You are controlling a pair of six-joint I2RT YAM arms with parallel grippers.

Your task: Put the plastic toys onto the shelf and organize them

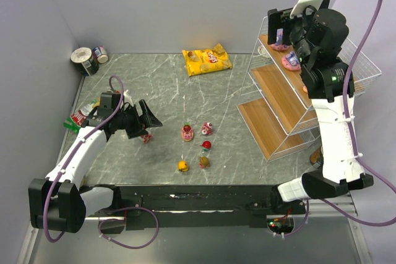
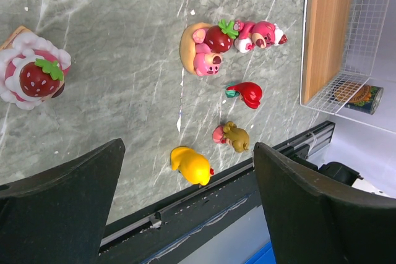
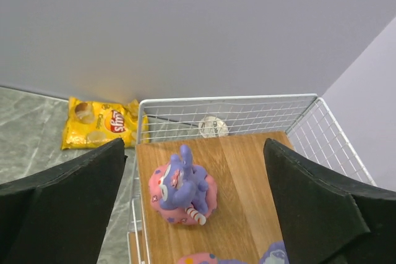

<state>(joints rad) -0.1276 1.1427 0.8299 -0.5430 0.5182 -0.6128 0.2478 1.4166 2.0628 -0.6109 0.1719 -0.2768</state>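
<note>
Toys (image 1: 187,132) dot marble tabletop (image 1: 154,85) under lilac walls (image 1: 154,4); left hand (image 1: 150,129) and right hand (image 3: 193,153) gape empty.

The gray table (image 1: 154,91) is holding little toys (image 1: 187,132) in the middle, a yellow chip bag (image 1: 207,61), three cans (image 1: 85,61) and the shelf (image 1: 267,125).

Top view: high behind me, looks down over whole counter (image 1: 154,91). My left wrist view: close, down at counter's near edge, shelf (image 2: 327,29) corner. My right wrist view: close over shelf top, facing far wall (image 3: 185,29). All share shelf.
</note>
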